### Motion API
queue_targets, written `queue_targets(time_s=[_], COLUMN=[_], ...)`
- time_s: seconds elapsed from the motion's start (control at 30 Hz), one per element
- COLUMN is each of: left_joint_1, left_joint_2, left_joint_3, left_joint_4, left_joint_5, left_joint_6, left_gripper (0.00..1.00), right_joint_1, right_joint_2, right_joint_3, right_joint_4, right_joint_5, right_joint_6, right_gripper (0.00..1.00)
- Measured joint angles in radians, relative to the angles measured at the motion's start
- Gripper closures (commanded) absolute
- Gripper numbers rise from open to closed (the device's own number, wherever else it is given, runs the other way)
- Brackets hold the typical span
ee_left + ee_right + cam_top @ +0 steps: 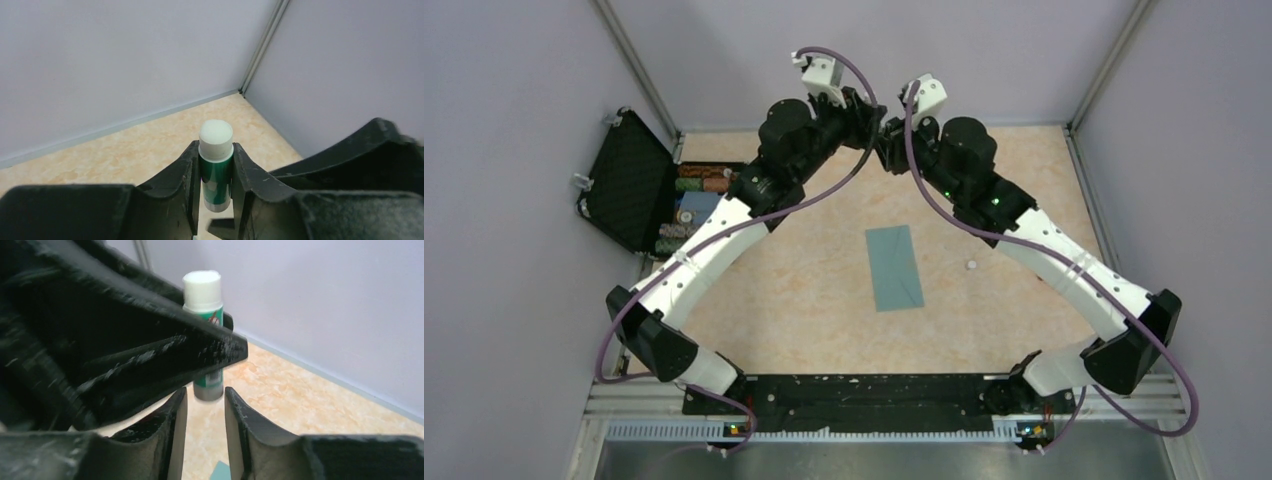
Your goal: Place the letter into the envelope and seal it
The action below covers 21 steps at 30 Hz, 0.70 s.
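Viewing from above: the envelope point(895, 268) lies flat on the worktop point(804, 300), its long side running near to far, with faint diagonal seams on its upper face. Nothing touches it. A small white item point(970, 266) rests on the worktop to the right of the envelope, apart from it. An open black case point(634, 180) sits well to the left of the envelope and holds small coloured items. The left arm point(714, 230) and right arm point(1054, 250) both reach past the envelope's far end. There the left fingers point(872, 120) and right fingers point(892, 152) meet above the worktop. Their state cannot be told from this view.

Left wrist view: the left fingers point(186, 172) are closed on a glue stick point(216, 170), one finger pressed against each side of its green body. The stick stands upright, its white top rising clear of the fingertips. Part of the right arm fills the lower right of this view.

Right wrist view: the right fingers point(235, 412) stand apart with a gap between them. The lower end of the glue stick point(208, 385) sits just beyond their tips, and no contact can be seen. A left finger point(150, 345) crosses the view in front of the stick. A corner of the envelope point(221, 472) shows low between the right fingers, on the worktop beneath.
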Motion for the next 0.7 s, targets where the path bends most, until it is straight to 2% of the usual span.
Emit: queue_targets(time_s=[0.07, 0.13, 0.23, 0.3, 0.37, 0.43, 0.47, 0.6, 0.7], left_joint_1=[0.018, 0.077, 0.199, 0.267, 0.285, 0.275, 0.266, 0.241, 0.241], left_joint_2=[-0.004, -0.021, -0.055, -0.074, -0.095, -0.116, -0.129, -0.169, -0.171], left_joint_3=[-0.01, -0.051, -0.117, -0.141, -0.146, -0.146, -0.146, -0.146, -0.146], left_joint_4=[0.007, 0.018, 0.024, 0.043, 0.069, 0.092, 0.104, 0.144, 0.158], left_joint_5=[0.007, 0.085, 0.286, 0.451, 0.61, 0.725, 0.782, 0.903, 0.927], left_joint_6=[0.034, 0.033, -0.003, -0.043, -0.089, -0.126, -0.14, -0.176, -0.189], left_gripper=[1.0, 1.0, 1.0, 1.0, 1.0, 1.0, 1.0, 1.0, 1.0], right_joint_1=[-0.023, -0.071, -0.21, -0.273, -0.294, -0.291, -0.29, -0.274, -0.26], right_joint_2=[-0.014, -0.042, -0.093, -0.108, -0.109, -0.108, -0.108, -0.078, -0.042], right_joint_3=[0.0, 0.0, 0.0, 0.0, -0.003, -0.023, -0.039, -0.062, -0.053], right_joint_4=[-0.025, -0.062, -0.123, -0.163, -0.188, -0.176, -0.153, -0.084, -0.042], right_joint_5=[-0.079, -0.239, -0.527, -0.663, -0.804, -0.922, -0.977, -1.09, -1.133], right_joint_6=[0.003, 0.015, 0.034, 0.033, 0.035, 0.069, 0.095, 0.167, 0.208], right_gripper=[0.51, 0.46, 0.43, 0.42, 0.33, 0.16, 0.13, 0.18, 0.25])
